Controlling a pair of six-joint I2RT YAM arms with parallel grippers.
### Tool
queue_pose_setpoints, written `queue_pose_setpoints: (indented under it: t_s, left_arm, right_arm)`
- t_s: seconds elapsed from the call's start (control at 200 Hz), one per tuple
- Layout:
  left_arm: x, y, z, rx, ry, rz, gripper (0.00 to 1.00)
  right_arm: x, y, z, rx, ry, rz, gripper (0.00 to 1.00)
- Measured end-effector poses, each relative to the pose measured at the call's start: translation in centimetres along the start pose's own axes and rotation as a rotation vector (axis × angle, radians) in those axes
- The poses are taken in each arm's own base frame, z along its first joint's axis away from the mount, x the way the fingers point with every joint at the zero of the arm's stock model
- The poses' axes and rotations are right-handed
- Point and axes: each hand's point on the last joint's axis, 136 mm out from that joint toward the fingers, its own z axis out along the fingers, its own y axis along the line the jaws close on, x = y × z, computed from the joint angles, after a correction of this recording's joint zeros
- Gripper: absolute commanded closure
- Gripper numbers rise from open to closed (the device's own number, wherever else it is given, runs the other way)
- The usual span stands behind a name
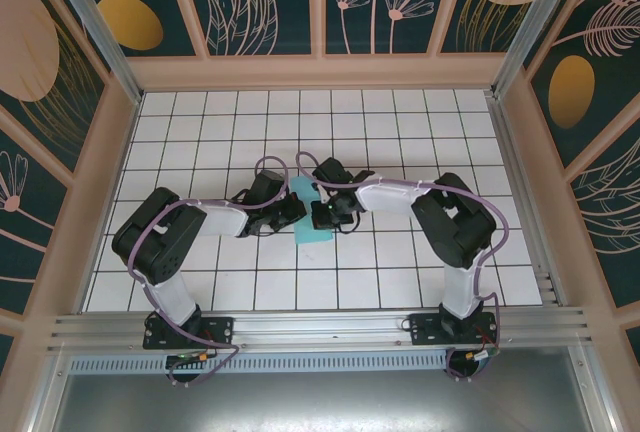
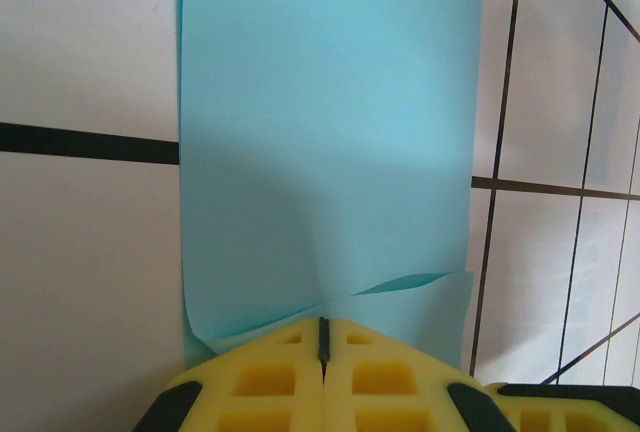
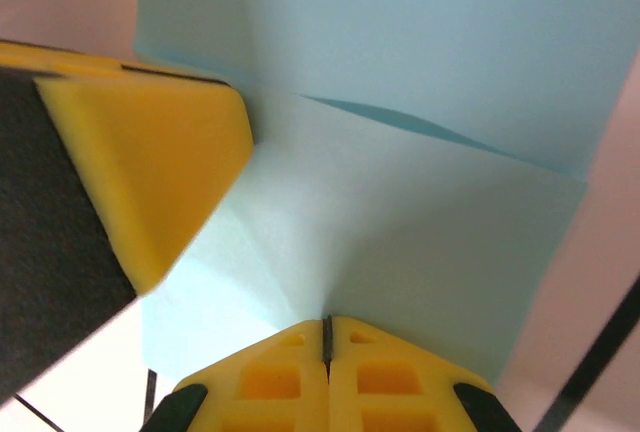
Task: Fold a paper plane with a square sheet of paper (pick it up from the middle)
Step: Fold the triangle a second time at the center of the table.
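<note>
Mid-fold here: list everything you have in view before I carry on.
sheet of paper: one, light blue, folded over, mid-table between the two grippers
table: one, white with a black grid, under everything
walls: teal panels with a floral pattern, around three sides of the table
rail: one, silver, near edge, at the arm bases
left gripper: one, yellow fingers, shut on the paper's edge
right gripper: one, yellow fingers, shut on the paper from the other side
</note>
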Motion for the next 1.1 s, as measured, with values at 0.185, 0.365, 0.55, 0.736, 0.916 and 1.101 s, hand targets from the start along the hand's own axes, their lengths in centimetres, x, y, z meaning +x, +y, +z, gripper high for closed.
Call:
queue_pose_setpoints:
  t_s: [0.185, 0.365, 0.55, 0.736, 0.916, 1.101]
  left_arm:
    - [0.0, 0.0, 0.0, 0.0, 0.0, 0.0, 1.0]
    - [0.0, 0.0, 0.0, -0.001, 0.0, 0.0, 1.0]
    - [0.0, 0.0, 0.0, -0.001, 0.0, 0.0, 1.0]
    - [0.0, 0.0, 0.0, 0.0, 0.0, 0.0, 1.0]
    - [0.0, 0.0, 0.0, 0.001, 0.0, 0.001, 1.0]
    - [0.0, 0.0, 0.0, 0.0, 0.0, 0.0, 1.0]
  right_arm:
    - [0.9, -0.7, -0.5, 0.008, 0.007, -0.002, 1.0]
    - [1.7, -1.4, -0.9, 0.016, 0.009, 0.006, 1.0]
    - [3.0, -2.6, -1.7, 0.031, 0.022, 0.021, 1.0]
    - [3.5, -2.6, -3.4, 0.017, 0.019, 0.01, 1.0]
    - [1.7, 0.1, -4.6, -0.091, -0.041, -0.019, 1.0]
    - [-0.2, 1.4, -3.3, -0.15, -0.058, -0.027, 1.0]
